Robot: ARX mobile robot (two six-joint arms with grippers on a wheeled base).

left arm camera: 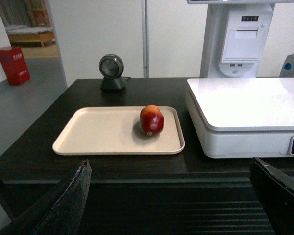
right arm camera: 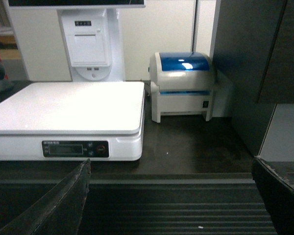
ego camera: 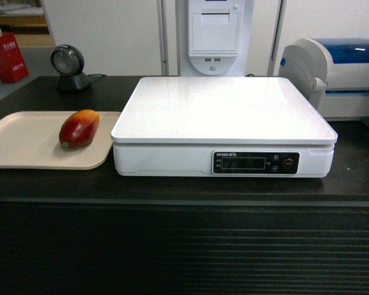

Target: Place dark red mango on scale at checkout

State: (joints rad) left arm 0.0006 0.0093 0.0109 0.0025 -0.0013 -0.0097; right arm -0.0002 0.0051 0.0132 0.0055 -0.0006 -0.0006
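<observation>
Fruit and weighing platform sit side by side on the black surface of the checkout (ego camera: 49, 184), which makes this look like the very start of the job. The dark red mango (ego camera: 79, 128) lies on its side on a beige tray (ego camera: 24, 144), toward the tray's right part, with its orange-yellow end pointing away from the robot and a little toward the scale (ego camera: 224, 126). The tray's right edge sits just beside the scale's left wall, so the carry from one to the other should be short and mostly sideways, with a lift to clear the raised platform. The scale's white top is bare and its black display strip faces the robot, presumably so a reading can be taken from this side. Behind the tray stands a round scanner (ego camera: 69, 66), and a white-and-blue printer (ego camera: 338, 77) sits to the right of the scale, both well apart from the mango. Neither arm shows in the head view. In the left wrist view the left gripper (left arm camera: 176, 200) hangs short of the surface edge with its jaws spread wide and nothing between them, roughly facing the tray; the right gripper (right arm camera: 176, 200) is likewise spread and empty, facing the scale and printer. Since the mango lies on the left, the left arm seems the natural one to reach for it.
</observation>
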